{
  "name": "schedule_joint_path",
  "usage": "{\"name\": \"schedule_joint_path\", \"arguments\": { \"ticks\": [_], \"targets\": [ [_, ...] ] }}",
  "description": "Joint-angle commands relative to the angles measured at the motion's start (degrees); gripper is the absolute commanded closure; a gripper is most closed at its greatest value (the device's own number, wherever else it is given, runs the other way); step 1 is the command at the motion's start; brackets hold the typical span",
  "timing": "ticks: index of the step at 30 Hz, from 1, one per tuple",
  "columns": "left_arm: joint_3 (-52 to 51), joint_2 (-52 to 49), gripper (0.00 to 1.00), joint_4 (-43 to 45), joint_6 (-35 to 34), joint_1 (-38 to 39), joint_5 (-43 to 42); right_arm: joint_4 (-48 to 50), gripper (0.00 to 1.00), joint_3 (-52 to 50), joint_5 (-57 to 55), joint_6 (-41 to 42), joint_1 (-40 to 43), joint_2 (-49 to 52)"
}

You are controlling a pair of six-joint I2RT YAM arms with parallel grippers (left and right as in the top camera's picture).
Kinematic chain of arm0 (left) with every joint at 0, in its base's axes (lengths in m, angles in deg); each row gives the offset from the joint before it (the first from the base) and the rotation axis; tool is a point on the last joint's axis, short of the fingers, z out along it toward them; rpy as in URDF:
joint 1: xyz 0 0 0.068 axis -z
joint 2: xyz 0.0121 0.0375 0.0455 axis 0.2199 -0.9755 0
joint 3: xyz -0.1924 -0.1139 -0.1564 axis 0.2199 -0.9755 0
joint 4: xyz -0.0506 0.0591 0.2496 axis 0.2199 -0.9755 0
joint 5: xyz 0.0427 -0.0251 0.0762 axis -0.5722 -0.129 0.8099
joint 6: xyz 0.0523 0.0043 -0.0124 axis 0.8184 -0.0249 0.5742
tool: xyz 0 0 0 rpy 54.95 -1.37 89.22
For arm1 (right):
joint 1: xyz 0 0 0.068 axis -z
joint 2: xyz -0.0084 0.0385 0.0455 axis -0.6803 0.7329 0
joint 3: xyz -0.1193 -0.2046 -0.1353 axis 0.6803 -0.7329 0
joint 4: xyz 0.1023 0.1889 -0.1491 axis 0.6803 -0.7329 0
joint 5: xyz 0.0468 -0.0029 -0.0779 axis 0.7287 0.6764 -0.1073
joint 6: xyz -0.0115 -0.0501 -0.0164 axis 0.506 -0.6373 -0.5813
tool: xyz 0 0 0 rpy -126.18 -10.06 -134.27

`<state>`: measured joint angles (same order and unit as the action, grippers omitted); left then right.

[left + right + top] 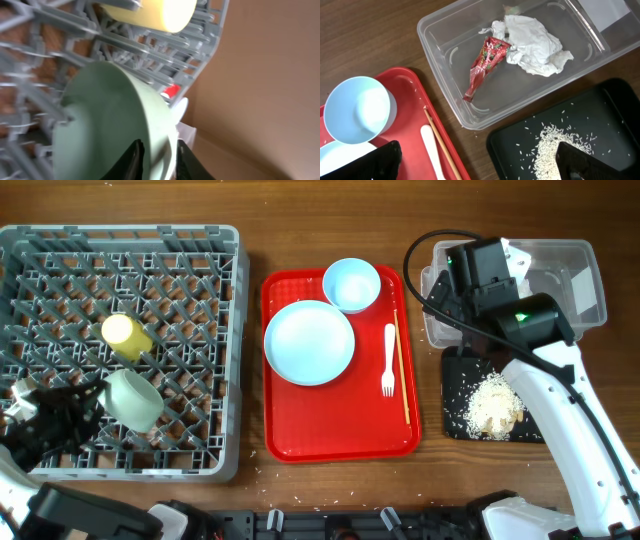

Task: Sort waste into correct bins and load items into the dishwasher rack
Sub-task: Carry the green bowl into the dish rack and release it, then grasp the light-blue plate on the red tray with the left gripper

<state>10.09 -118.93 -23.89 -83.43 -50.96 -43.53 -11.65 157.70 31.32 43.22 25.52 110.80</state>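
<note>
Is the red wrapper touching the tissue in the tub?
Touching. Right wrist view: the wide end of the red wrapper lies against the crumpled tissue inside the clear tub, no gap showing.

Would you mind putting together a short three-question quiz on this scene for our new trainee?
1. What is heaped on the black tray?
2. True or false: the yellow cup lies in the dishwasher rack.
3. Where is the red wrapper? A) black tray B) clear tub C) dishwasher rack

Key: 1 rice scraps; 2 true; 3 B.
</note>
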Motion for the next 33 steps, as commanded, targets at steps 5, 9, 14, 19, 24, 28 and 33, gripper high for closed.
{"name": "schedule_joint_path", "arguments": {
  "ticks": [5, 9, 14, 19, 24, 28, 33],
  "targets": [
    [1.1, -0.2, 0.36, -1.6, 0.6, -2.6, 0.7, 0.2, 0.0, 1.0, 0.1, 0.7, 0.1, -0.7],
    [9.8, 3.0, 0.34, -6.2, 0.7, -2.6, 3.0, 0.1, 0.0, 1.0, 0.1, 0.7, 0.1, -0.7],
    [10.0, 5.2, 0.27, -5.1, -0.7, -2.6, 7.8, 0.1, 0.0, 1.0, 0.1, 0.7, 0.1, -0.7],
    [10.0, 5.1, 0.72, -6.7, -0.7, -1.0, 7.9, 0.1, 0.0, 1.0, 0.1, 0.7, 0.1, -0.7],
    [9.9, 5.1, 0.96, -5.1, -4.7, 8.7, 13.4, 0.1, 0.0, 1.0, 0.1, 0.7, 0.1, -0.7],
    [9.9, 5.1, 0.59, -4.2, -4.6, 27.7, 11.2, 0.1, 0.0, 1.0, 0.1, 0.7, 0.1, -0.7],
    [9.9, 2.9, 0.28, 18.9, -5.0, 66.0, 16.4, 0.1, 0.0, 1.0, 0.1, 0.6, 0.1, -0.7]
  ]
}}
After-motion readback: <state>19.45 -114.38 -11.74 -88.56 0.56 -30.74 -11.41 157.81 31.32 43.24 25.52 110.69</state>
